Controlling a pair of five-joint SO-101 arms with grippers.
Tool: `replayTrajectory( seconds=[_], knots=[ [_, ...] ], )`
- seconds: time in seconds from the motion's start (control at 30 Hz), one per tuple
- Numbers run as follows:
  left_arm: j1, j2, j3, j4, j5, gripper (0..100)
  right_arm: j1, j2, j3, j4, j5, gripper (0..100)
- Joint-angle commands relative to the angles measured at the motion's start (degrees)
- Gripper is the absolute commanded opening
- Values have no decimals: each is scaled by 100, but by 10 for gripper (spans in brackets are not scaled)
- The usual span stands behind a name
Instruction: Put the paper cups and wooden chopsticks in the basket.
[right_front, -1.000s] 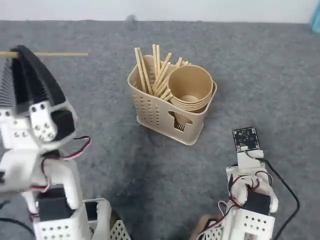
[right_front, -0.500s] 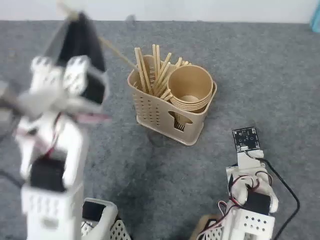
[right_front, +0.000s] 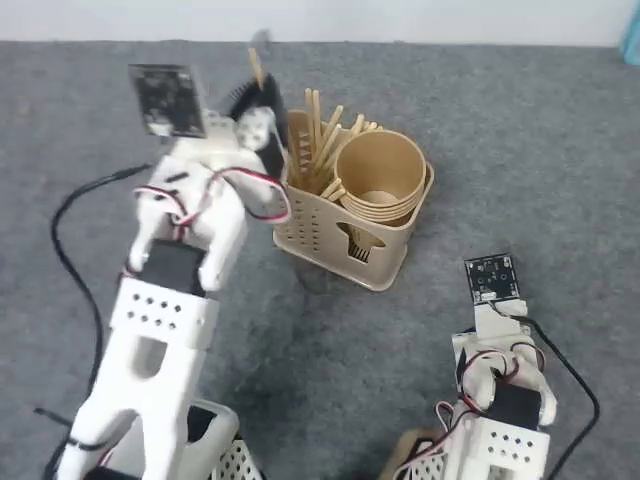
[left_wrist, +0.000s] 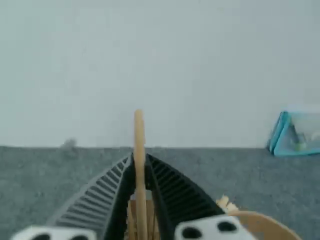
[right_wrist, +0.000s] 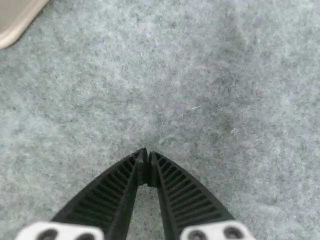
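Note:
A beige slotted basket (right_front: 325, 222) stands mid-table and holds a stack of paper cups (right_front: 380, 172) and several wooden chopsticks (right_front: 318, 140). My left gripper (right_front: 262, 98) is at the basket's far left corner, shut on one wooden chopstick (right_front: 255, 68) whose end sticks up past the fingers. In the left wrist view that chopstick (left_wrist: 138, 134) runs straight between the shut fingers of the left gripper (left_wrist: 139, 159), with a cup rim (left_wrist: 256, 220) beside them. My right gripper (right_wrist: 147, 154) is shut on nothing, pointing down at bare grey carpet near the basket's corner (right_wrist: 14, 16).
The right arm (right_front: 497, 385) sits low at the front right, well short of the basket. A pale blue box (left_wrist: 295, 132) stands at the far right edge by the wall. Grey carpet lies open around the basket on the right and front.
The left arm has swung from the far left across to the basket, carrying the chopstick, which turned from lying level to pointing up. The right arm has not moved.

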Motion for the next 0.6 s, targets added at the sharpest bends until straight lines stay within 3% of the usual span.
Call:
replayTrajectory(
  seconds=[0.0, 0.37, 0.57],
  knots=[
    [132, 0, 330, -114, 53, 13, 4, -57, -88, 4, 70, 6],
    [-53, -9, 251, -53, -18, 24, 4, -57, -88, 4, 70, 6],
    [-369, -9, -505, 1688, -730, 220, 4, -57, -88, 4, 70, 6]
  ],
)
